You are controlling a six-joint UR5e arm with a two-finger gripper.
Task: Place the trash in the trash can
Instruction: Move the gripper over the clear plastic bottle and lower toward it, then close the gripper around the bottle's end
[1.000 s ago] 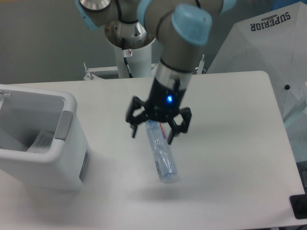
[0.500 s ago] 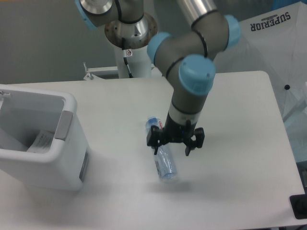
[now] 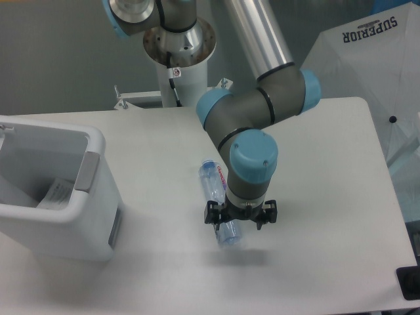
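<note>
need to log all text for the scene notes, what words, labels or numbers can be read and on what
"SUPERIOR": on the white folded fabric panel behind the table's far right corner.
Red-white label on the small clear bluish plastic bottle: too blurred to read.
Small sticker on the white robot pedestal: too small to read.

High front view over table [image 3: 151, 144].
</note>
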